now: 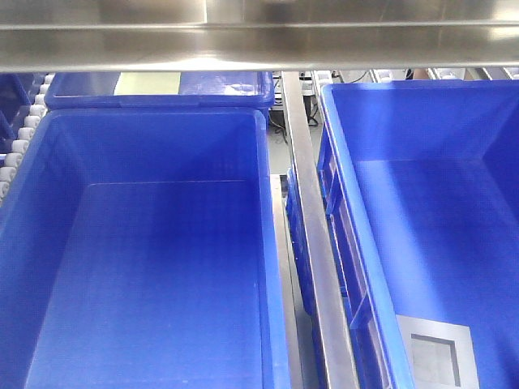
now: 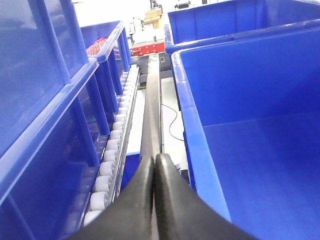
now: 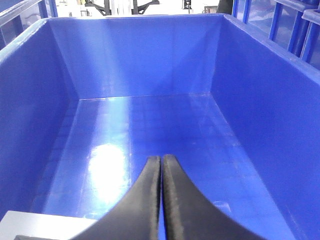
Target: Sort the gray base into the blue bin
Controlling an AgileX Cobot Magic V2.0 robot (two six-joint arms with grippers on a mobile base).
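Both pincers, left [image 2: 155,172] and right [image 3: 161,172], pressed together, empty, touching nothing.

Closed right pincer [image 3: 161,165] over the blue bin [image 3: 145,65] floor (gray base [image 3: 40,224] corner at lower left)

Metal rails and rollers under bright light

A shiny steel beam [image 1: 259,36] crosses overhead, a steel rail [image 1: 316,243] runs forward below it, white rollers [image 2: 112,160] line a track, and a red cart [image 2: 147,48] stands far back.
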